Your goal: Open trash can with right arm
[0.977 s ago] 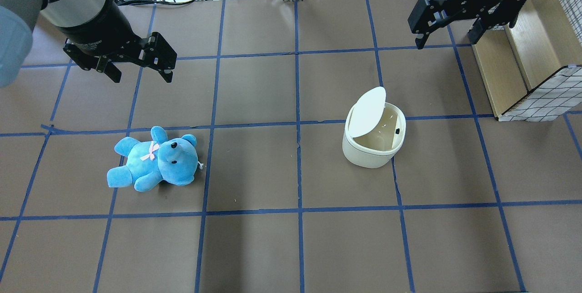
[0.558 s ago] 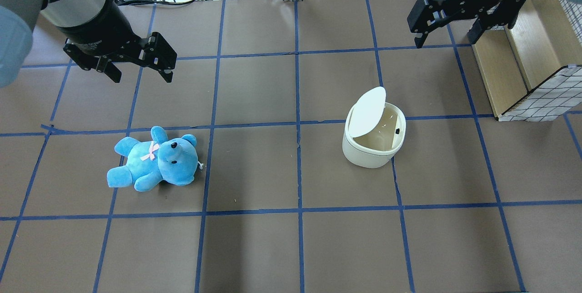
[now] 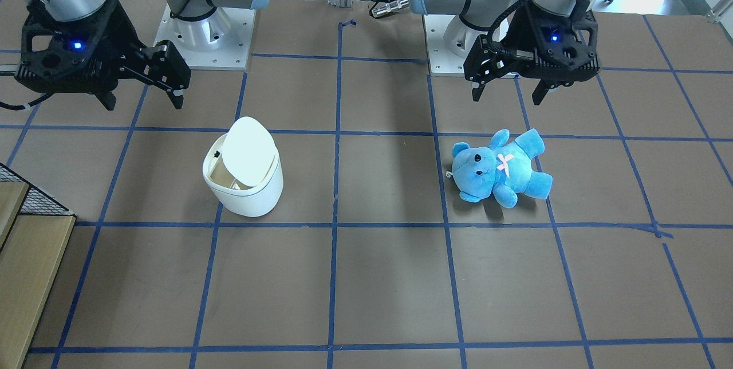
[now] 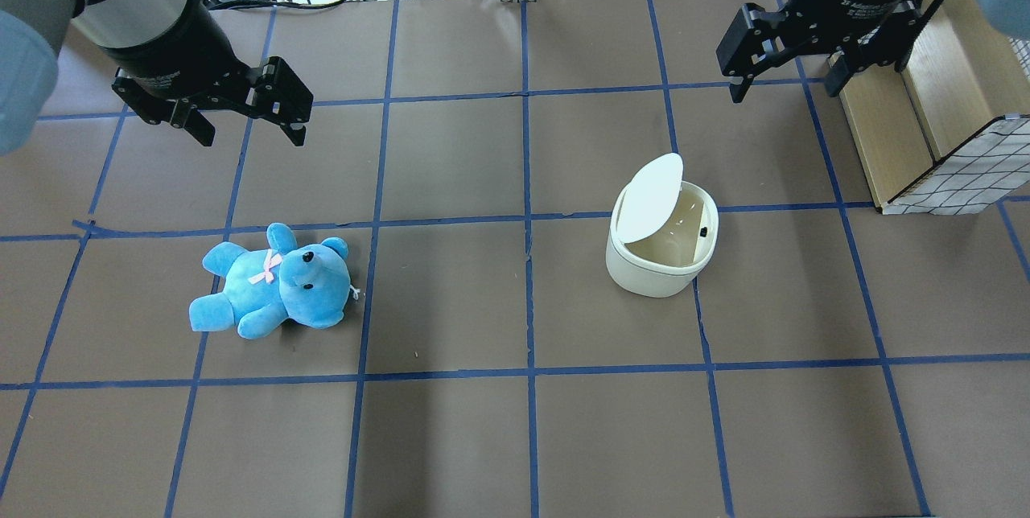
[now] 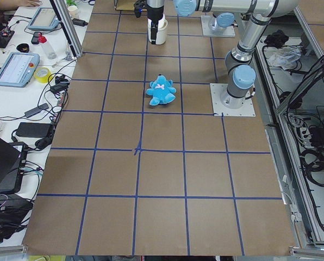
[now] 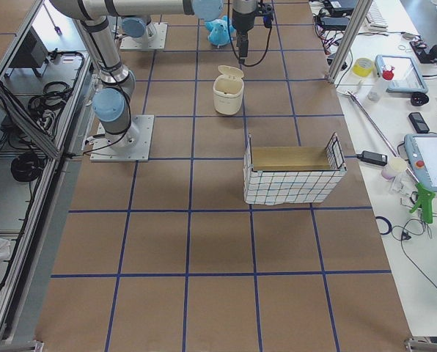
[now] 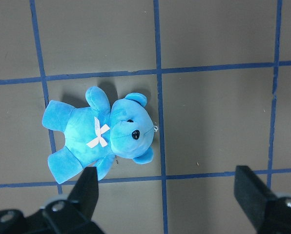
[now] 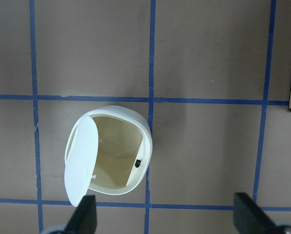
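The white trash can [image 4: 656, 267] stands right of the table's middle with its lid [image 4: 650, 198] tipped up, showing a bare cream inside. It also shows in the front view [image 3: 246, 194] and the right wrist view [image 8: 111, 161]. My right gripper [image 4: 783, 88] is open and empty, high above the table, beyond and to the right of the can; it also shows in the front view [image 3: 143, 101]. My left gripper [image 4: 251, 136] is open and empty, hovering above and beyond the blue teddy bear [image 4: 273, 281].
A wire-sided wooden crate [image 4: 925, 100] stands at the right edge, close to my right gripper. The blue teddy bear [image 3: 498, 168] lies on its back on the left half. Cables and tools lie beyond the table's far edge.
My right gripper has shifted slightly left and nearer in the overhead view. The can, its raised lid, the bear and my left arm have not moved.
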Robot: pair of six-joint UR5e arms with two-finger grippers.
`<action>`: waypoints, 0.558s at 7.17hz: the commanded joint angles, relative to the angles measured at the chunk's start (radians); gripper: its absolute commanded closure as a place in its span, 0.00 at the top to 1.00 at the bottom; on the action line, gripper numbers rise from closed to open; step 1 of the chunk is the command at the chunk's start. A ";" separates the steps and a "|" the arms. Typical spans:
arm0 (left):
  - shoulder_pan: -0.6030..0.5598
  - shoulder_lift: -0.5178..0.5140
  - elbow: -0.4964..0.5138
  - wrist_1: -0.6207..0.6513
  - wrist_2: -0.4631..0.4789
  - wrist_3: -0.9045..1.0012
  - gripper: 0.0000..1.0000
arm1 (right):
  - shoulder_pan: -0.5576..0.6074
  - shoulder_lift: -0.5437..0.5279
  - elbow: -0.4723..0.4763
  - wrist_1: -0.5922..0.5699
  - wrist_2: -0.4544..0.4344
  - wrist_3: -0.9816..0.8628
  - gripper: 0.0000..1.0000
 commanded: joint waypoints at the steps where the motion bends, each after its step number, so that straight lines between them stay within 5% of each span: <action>1: 0.000 0.000 0.000 0.000 0.000 0.000 1.00 | 0.018 -0.001 0.002 -0.001 0.002 0.015 1.00; 4: 0.000 0.000 0.000 0.000 0.000 0.000 1.00 | 0.017 0.004 0.002 -0.003 -0.003 -0.002 1.00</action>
